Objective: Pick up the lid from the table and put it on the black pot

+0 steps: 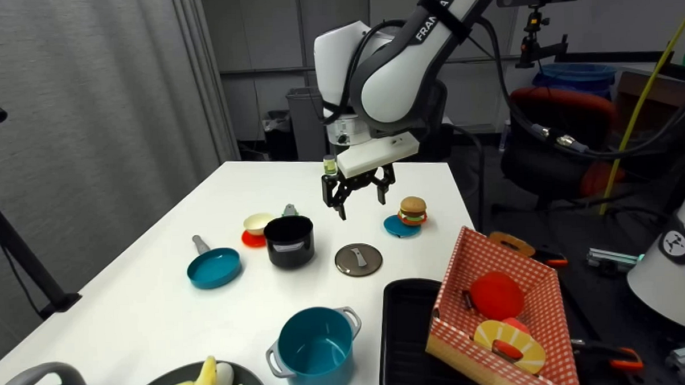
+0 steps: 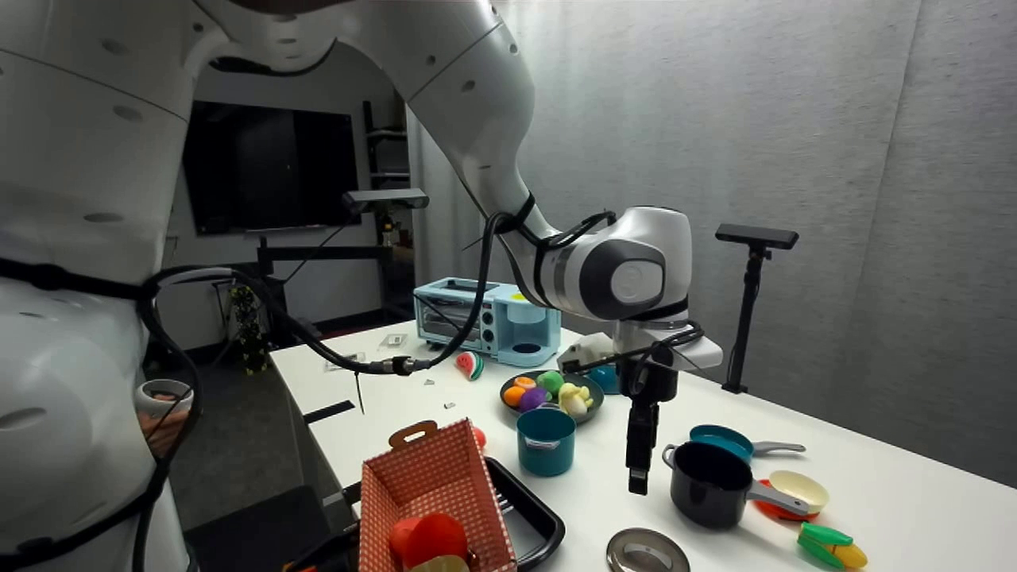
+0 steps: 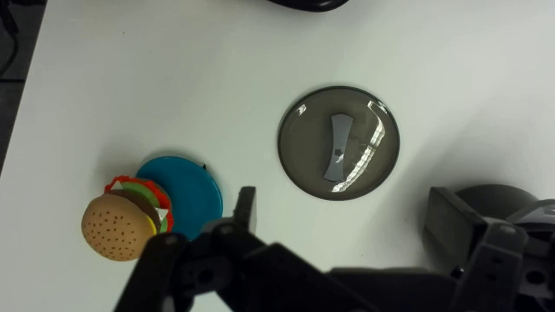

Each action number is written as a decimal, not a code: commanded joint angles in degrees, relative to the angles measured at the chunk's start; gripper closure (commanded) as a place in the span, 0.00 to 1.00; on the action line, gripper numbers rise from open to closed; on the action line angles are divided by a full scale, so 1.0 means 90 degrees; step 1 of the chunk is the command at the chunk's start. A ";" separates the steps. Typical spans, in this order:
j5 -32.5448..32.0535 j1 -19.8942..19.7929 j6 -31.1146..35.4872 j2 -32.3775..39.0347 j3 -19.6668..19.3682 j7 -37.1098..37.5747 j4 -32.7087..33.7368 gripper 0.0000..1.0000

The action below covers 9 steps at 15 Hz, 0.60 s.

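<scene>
My black claw [image 1: 362, 209] is spread wide and empty (grabbing time, I think), so next I should go down and pinch the flat grey handle [image 3: 339, 147] on the round, shiny, smoky-grey lid [image 1: 370, 261], right of the round black pot [image 1: 289, 243] in an exterior view.

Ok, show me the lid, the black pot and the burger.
Lid [image 3: 340, 145]: wrist view, on its grey handle.
Black pot [image 2: 709, 502]: in an exterior view, on its outer wall.
Burger [image 3: 120, 222]: wrist view, on its seeded bun.
</scene>
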 commanded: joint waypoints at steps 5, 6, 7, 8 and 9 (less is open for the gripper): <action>0.0303 -0.0279 -0.0052 0.0628 -0.0032 -0.0680 0.0691 0.00; 0.0380 -0.0315 -0.0078 0.0659 -0.0002 -0.0776 0.0747 0.00; 0.0439 -0.0310 -0.0087 0.0603 0.0011 -0.0814 0.0729 0.00; 0.0222 -0.0144 -0.0015 0.0523 -0.0132 -0.0585 0.0529 0.00; 0.0280 -0.0150 -0.0015 0.0543 -0.0130 -0.0643 0.0569 0.00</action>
